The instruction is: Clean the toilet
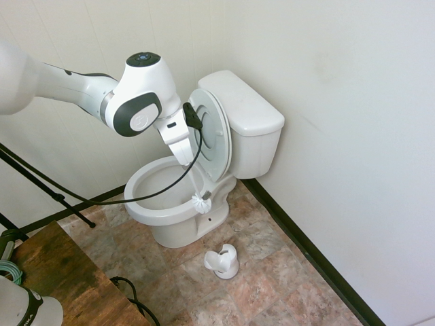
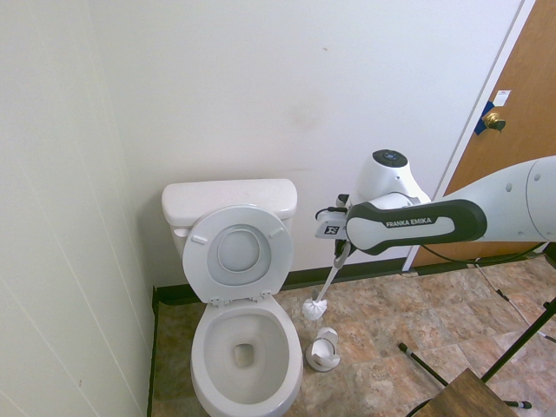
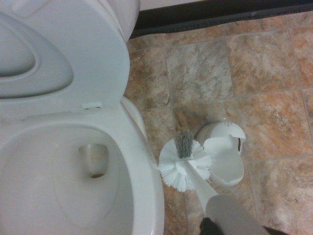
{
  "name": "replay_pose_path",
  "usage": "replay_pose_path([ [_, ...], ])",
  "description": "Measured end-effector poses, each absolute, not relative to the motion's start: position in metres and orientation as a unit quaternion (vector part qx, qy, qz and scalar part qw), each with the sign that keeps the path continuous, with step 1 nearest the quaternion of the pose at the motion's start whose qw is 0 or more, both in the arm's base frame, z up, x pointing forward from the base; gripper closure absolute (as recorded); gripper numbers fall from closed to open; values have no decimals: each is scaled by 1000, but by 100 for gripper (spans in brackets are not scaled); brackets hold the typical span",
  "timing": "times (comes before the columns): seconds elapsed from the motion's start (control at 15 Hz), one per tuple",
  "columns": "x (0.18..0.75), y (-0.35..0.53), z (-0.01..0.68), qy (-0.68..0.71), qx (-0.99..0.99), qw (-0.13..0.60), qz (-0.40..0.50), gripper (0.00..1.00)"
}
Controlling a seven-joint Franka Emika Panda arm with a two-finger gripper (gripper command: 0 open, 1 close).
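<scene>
1. The fingers (image 2: pixel 342 251) were closed on the handle of the toilet brush (image 2: pixel 315 307), its bristled head hanging down.
2. The toilet (image 2: pixel 247 356) stood on the tiled floor (image 1: pixel 262 275) beside the brush holder (image 2: pixel 323 349), seat and lid raised against the tank.
3. Seen from the second exterior view, the bowl lay left of the fingers and nearer the camera; the brush head hung outside its rim, so the coming move probably needed a sideways carry over that rim, then a descent.

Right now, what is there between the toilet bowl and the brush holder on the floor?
Floor tiles lie between the toilet bowl and the brush holder, as the second exterior view shows; the brush head hangs above the floor.
</scene>
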State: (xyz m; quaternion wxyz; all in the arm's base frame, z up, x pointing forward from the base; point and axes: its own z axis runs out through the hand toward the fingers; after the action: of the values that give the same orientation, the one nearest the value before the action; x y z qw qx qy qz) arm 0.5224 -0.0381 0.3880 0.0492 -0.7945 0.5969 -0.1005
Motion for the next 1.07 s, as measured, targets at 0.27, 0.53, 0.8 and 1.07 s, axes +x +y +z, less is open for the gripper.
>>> replay_pose_path([
  [0.27, 523, 8, 390, 581, -806, 53, -102, 100],
  [0.53, 522, 70, 394, 563, -817, 55, -109, 100],
  [0.8, 537, 122, 404, 552, -824, 60, -115, 100],
  [1.07, 559, 161, 369, 551, -827, 47, -102, 100],
])
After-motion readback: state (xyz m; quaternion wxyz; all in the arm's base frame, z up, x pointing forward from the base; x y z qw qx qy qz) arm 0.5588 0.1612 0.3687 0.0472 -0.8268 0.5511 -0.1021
